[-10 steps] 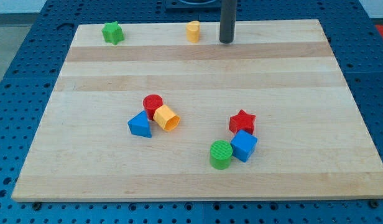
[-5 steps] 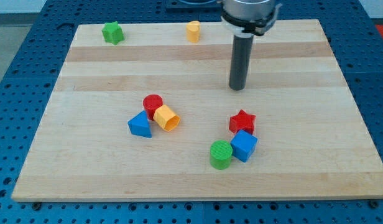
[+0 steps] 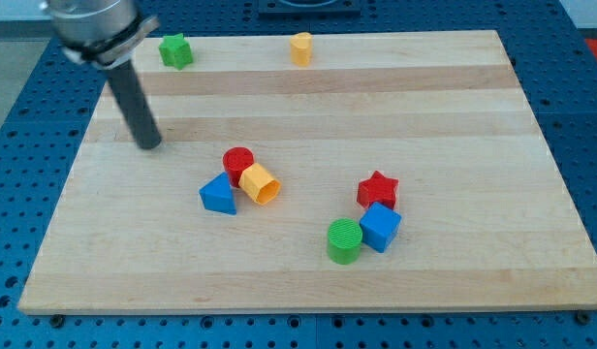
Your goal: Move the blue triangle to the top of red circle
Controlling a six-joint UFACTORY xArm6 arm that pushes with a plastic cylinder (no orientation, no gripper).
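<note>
The blue triangle (image 3: 218, 196) lies on the wooden board (image 3: 454, 116), left of centre. The red circle (image 3: 237, 162) sits just above and to its right, touching it. A yellow pentagon block lies on its side against the red circle's lower right. My tip (image 3: 149, 145) rests on the board up and to the left of these blocks, well apart from them. The dark rod rises from it toward the view's top left.
A red star (image 3: 377, 189), a blue cube (image 3: 380, 227) and a green cylinder (image 3: 344, 240) cluster at the lower right of centre. A green star (image 3: 175, 50) and a small yellow block (image 3: 300, 47) stand near the top edge.
My tip has swept from the top centre down toward the middle, then far left to the board's upper left. No block has moved.
</note>
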